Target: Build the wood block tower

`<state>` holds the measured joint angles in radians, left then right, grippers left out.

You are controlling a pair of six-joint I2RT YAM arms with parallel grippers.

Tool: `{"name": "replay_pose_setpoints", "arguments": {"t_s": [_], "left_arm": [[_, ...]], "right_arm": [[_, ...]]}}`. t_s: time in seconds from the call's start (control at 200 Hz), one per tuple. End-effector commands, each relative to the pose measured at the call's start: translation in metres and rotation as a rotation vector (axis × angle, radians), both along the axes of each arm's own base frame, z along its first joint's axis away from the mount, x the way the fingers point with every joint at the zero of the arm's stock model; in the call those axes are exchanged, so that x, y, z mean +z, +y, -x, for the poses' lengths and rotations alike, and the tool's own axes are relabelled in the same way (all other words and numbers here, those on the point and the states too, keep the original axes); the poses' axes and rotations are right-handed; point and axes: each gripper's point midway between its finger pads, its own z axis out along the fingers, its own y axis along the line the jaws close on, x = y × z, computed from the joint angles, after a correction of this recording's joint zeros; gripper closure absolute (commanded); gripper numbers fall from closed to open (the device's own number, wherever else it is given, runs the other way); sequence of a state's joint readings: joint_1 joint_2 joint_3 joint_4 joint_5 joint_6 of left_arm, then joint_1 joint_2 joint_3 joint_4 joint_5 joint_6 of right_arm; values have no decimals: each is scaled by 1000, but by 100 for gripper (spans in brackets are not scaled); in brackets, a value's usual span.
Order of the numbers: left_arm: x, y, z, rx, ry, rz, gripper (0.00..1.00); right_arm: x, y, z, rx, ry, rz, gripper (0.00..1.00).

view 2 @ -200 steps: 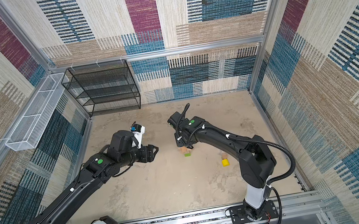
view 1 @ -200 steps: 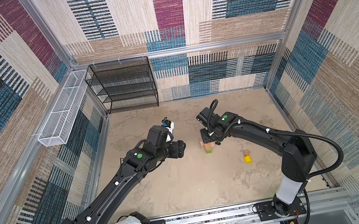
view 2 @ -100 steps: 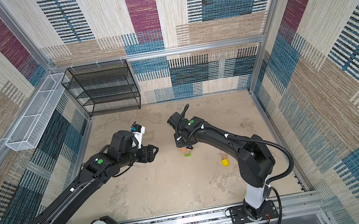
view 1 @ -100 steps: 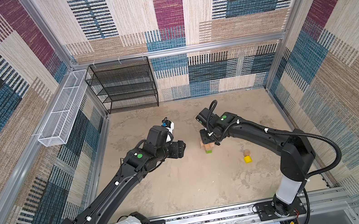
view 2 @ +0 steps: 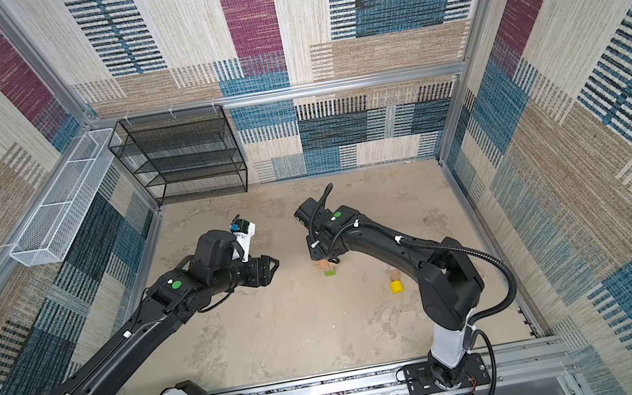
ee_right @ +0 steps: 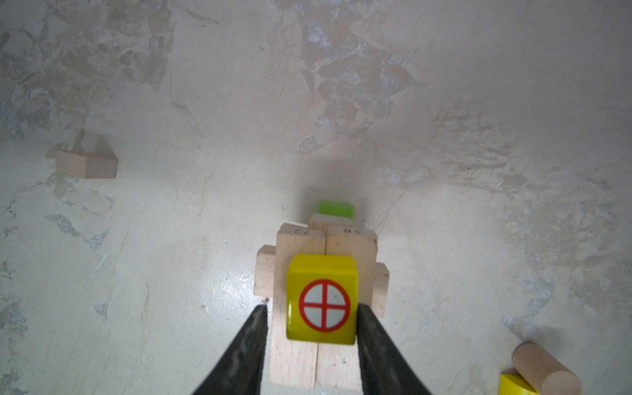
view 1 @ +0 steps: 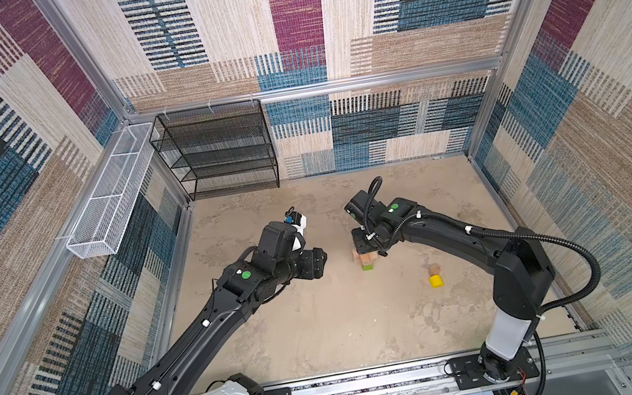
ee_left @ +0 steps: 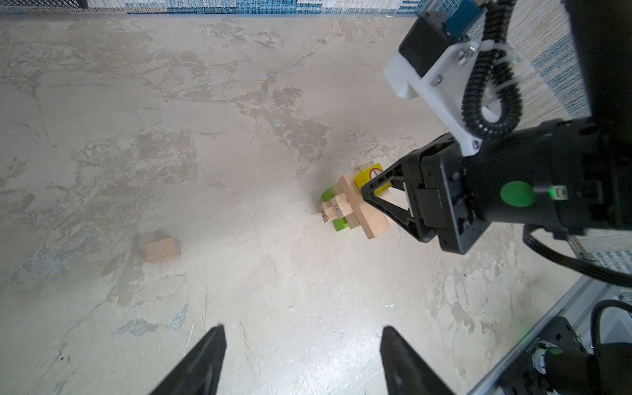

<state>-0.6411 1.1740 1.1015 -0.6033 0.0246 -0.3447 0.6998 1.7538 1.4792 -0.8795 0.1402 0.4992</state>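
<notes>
Right end effector [ee_right: 313,307] has pinched in slightly over the last second; arm otherwise static. Jaws part-open astride the red-marked yellow cube [ee_right: 321,297]: contact one side, gap the other, so no grip. Cube sits atop the wood block tower [ee_right: 349,246] directly beneath it. Reads as placed, maybe being squared up. Left end effector [ee_left: 302,327] wide, empty, tower well ahead.

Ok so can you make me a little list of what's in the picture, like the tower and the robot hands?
Tower: green block at bottom, tan bricks crossed, yellow cube on top
Right gripper: jaws around the yellow cube, gap on one side
Left gripper: open, empty, apart from the tower
Loose blocks: tan block, yellow cylinder, tan round piece
</notes>
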Motion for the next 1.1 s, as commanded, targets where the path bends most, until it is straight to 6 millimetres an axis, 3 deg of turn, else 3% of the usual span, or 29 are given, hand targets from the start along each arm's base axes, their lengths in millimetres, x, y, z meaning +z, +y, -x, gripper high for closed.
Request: {"name": "replay_pose_setpoints", "arguments": {"t_s": [0.0,0.791,1.092], "left_arm": [[-2,3,0,8,4,-11,24],[1,5,1,17,-4,-6,24],[2,15,6,21,-23,-38,24]], "right_arm": [[5,3,-4,-7,-24,-19,55],[10,1,-4,-12,-33,-19,55],[35,0,-6,-22,-61,-28,48]]}}
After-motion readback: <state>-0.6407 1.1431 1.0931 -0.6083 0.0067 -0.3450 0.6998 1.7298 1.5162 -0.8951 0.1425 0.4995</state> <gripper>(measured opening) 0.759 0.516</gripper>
